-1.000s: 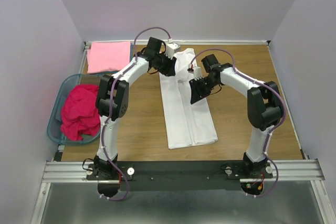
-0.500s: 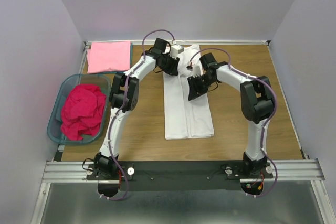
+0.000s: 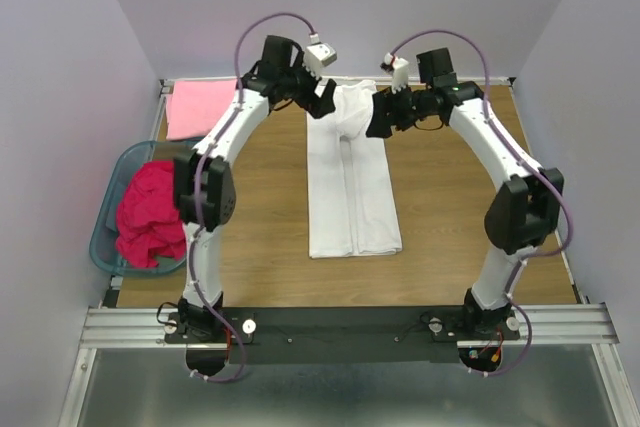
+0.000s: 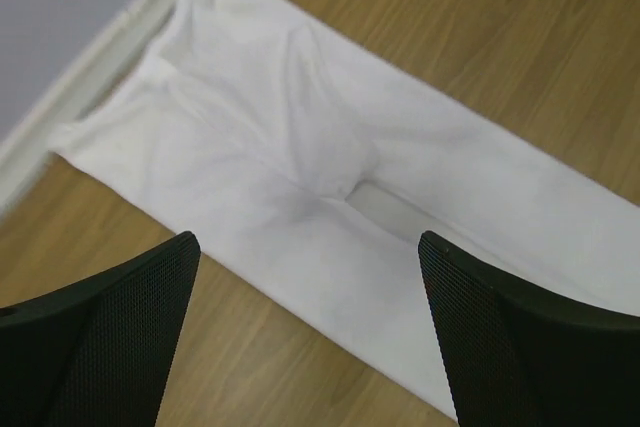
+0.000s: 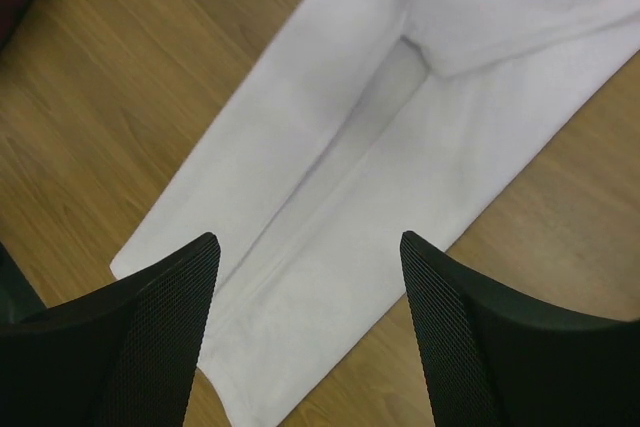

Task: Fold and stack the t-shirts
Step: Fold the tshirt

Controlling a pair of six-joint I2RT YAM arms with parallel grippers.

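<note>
The white t-shirt (image 3: 348, 175) lies flat in the middle of the table, folded lengthwise into a long narrow strip that runs from the back rail toward the front. My left gripper (image 3: 322, 101) hovers over the strip's far left corner and my right gripper (image 3: 380, 117) over its far right side. Both are open and hold nothing. In the left wrist view the white t-shirt (image 4: 300, 147) shows beyond the spread fingers (image 4: 110, 337). In the right wrist view the white t-shirt (image 5: 350, 187) lies under the open fingers (image 5: 500, 347). A folded light pink t-shirt (image 3: 198, 107) lies at the back left.
A teal basket (image 3: 112, 197) at the left edge holds a crumpled magenta-red t-shirt (image 3: 150, 212). A white rail (image 3: 480, 80) borders the back of the wooden table (image 3: 460, 207). Purple walls close in on the back and both sides.
Both grippers opened and let go of the white shirt's far end, then rose toward the back. The shirt has been drawn a little toward the back rail and now lies flat.
</note>
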